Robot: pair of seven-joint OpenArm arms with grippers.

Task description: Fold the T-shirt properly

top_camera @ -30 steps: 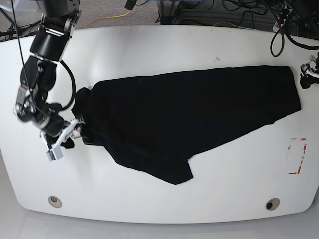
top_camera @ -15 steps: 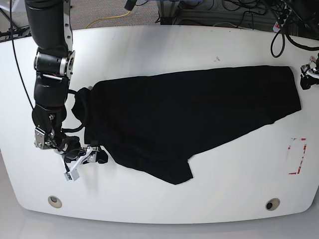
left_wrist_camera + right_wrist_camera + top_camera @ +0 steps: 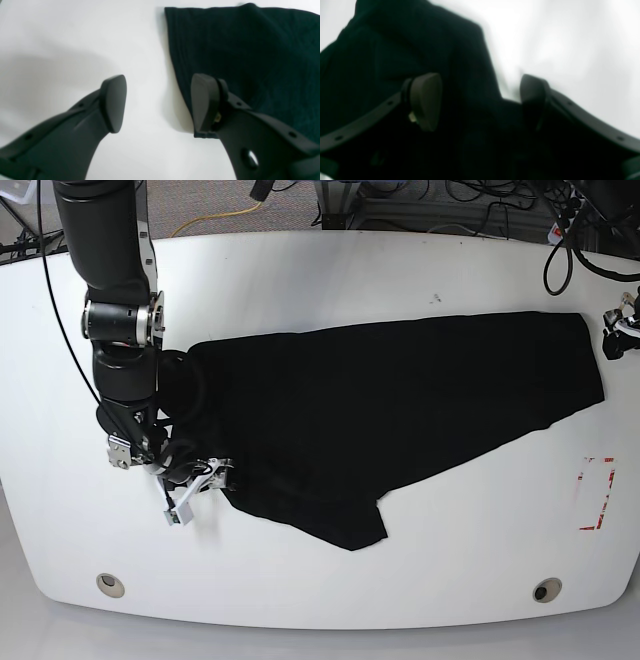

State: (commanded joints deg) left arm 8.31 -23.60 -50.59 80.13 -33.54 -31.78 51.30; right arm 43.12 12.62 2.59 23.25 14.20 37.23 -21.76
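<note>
Base view: T-shirt [image 3: 400, 400] lies spread on table [image 3: 330, 270]; right gripper [image 3: 205, 480] and left gripper [image 3: 157, 102] both gape.

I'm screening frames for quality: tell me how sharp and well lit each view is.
Base: sharp, evenly lit, edges bowed by the lens. Left wrist: fairly clear, T-shirt weave visible, soft shadow beside its edge on the table. Right wrist: blurred and dark, fingers smeared.
</note>
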